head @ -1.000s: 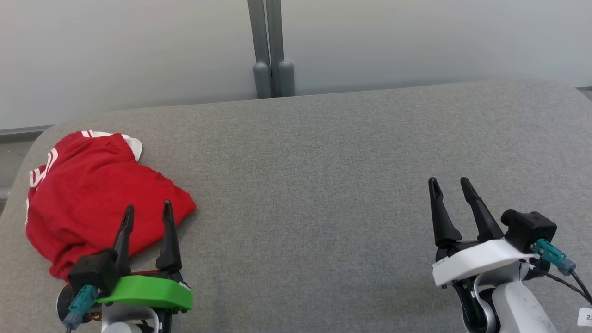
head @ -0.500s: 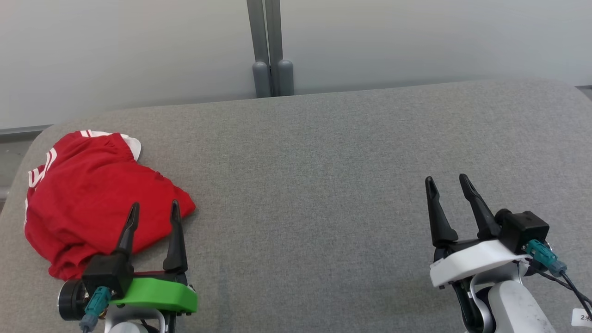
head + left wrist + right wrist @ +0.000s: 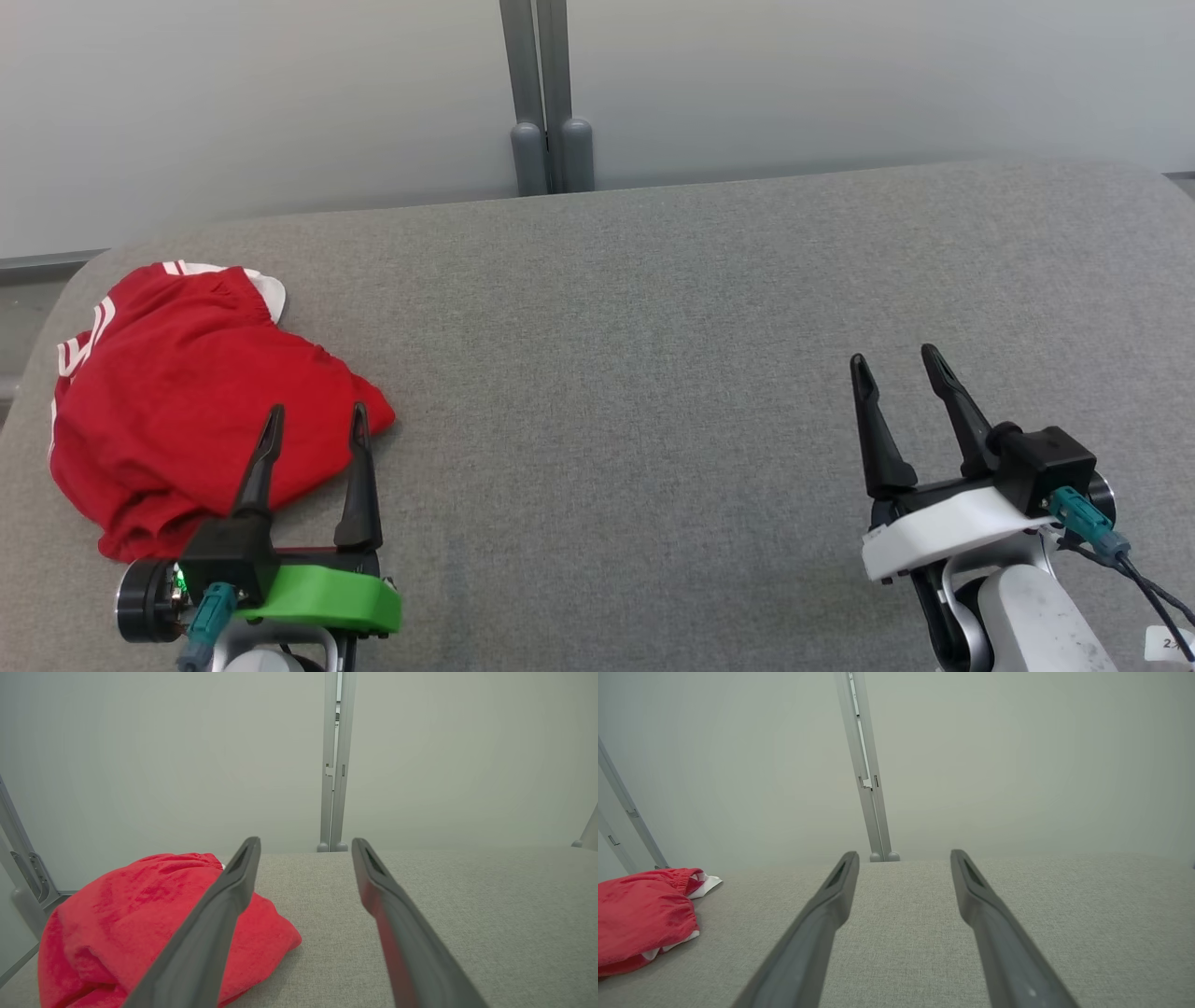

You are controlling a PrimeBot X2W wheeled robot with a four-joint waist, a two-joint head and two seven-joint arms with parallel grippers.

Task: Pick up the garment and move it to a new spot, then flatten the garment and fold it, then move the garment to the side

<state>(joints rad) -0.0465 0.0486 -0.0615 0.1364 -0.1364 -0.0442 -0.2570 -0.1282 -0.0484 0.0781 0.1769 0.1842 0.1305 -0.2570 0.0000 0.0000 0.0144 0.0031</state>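
Head view: red garment heaped at the left, both grippers spread

Head view puts the garment (image 3: 187, 392) in a crumpled heap on the left end of the grey pad (image 3: 653, 308), near the rounded far-left corner; the cloth is red, with white stripes along its left edge and a white patch at its far tip. The left gripper (image 3: 316, 411) sits at the lower left on a green mount, its two fingers spread wide and gripping nothing. Its left finger overlaps the garment's near edge in this view and its right finger ends by the garment's right corner; whether either one touches the cloth I cannot tell.

Left wrist view has the garment low and to the left, partly hidden behind the left finger; the right finger runs over bare pad.

The right gripper (image 3: 893, 355) sits at the lower right on a white mount — fingers likewise spread, bare pad between them, well apart from the garment. Right wrist view catches the garment at the far left edge, with white trim along its near side and at its far tip; the rest of the pad stretches away grey and flat.

A grey post (image 3: 546, 93) rises behind the pad's far edge — two rounded feet at its base — against a pale wall (image 3: 887, 75).
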